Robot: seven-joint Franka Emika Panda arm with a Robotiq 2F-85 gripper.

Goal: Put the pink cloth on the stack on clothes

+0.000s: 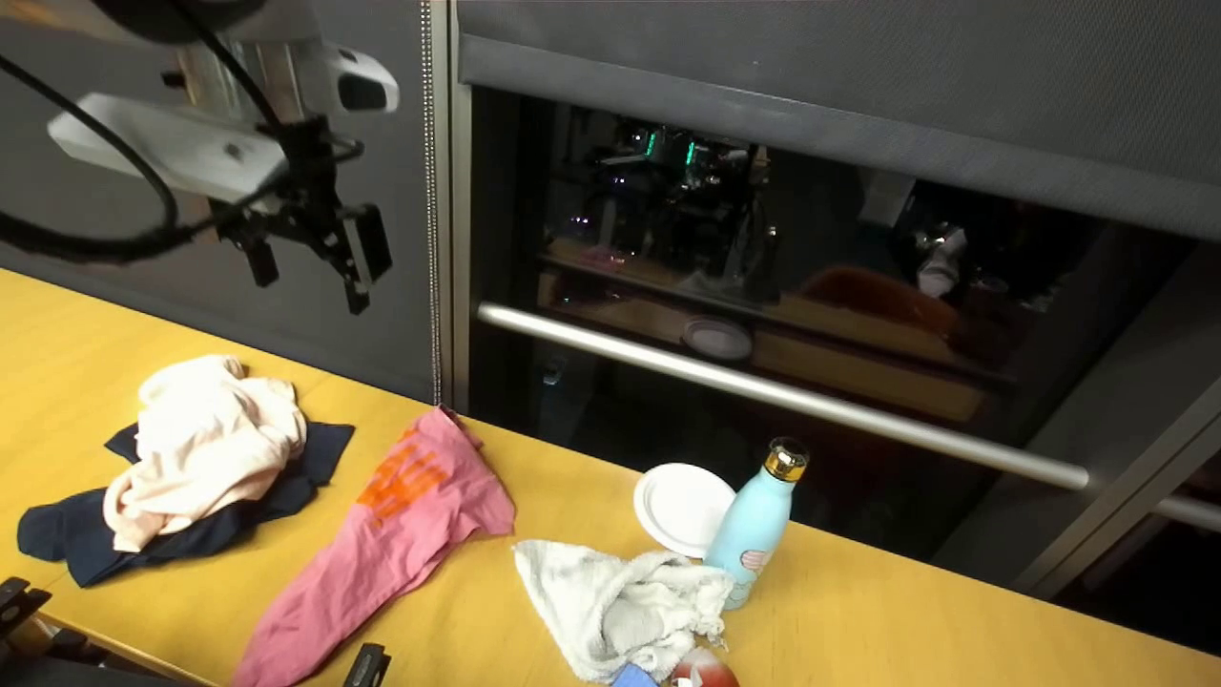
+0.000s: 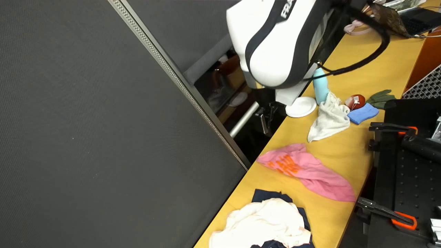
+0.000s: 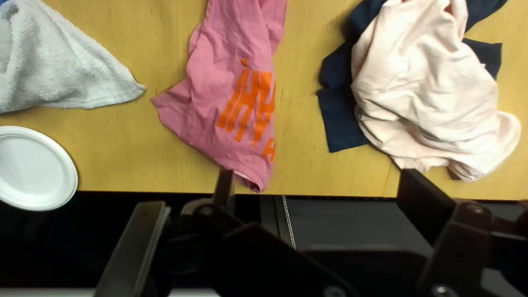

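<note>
Gripper [image 3: 317,181]: hanging up high above the table [image 1: 887,620], and what a gap, the two fingers spread wide apart; in the wrist view the tips show against the edge by the window [image 1: 811,324];
Pink cloth [image 3: 237,95]: right across the table it lies, creased and stretched out, one end at the window edge, the other at the opposite edge near an orange-handled clamp [image 2: 382,210]; its orange-printed part sits towards the window edge;
Stack [image 1: 224,439]: cream cloth [image 3: 429,82] heaped on top, navy cloth [image 3: 340,107] underneath with corners poking out; a strip of table shows between this pile and the pink cloth, so the two lie apart;
White towel [image 1: 610,592]: over on the pink cloth's other side, crumpled, one corner aimed at the pink cloth;
Plate [image 3: 35,169]: white and round at the window edge, its rim poking past that edge in the wrist view;
Bottle [image 1: 758,534]: light blue, gold cap, standing just beside plate and towel;
Opposite edge: blue cloth [image 2: 363,113], red round thing [image 2: 358,101] and green bundle [image 2: 380,100], gathered near it in an exterior view;
Far end: a laptop [image 2: 417,22] by the opposite edge.
</note>
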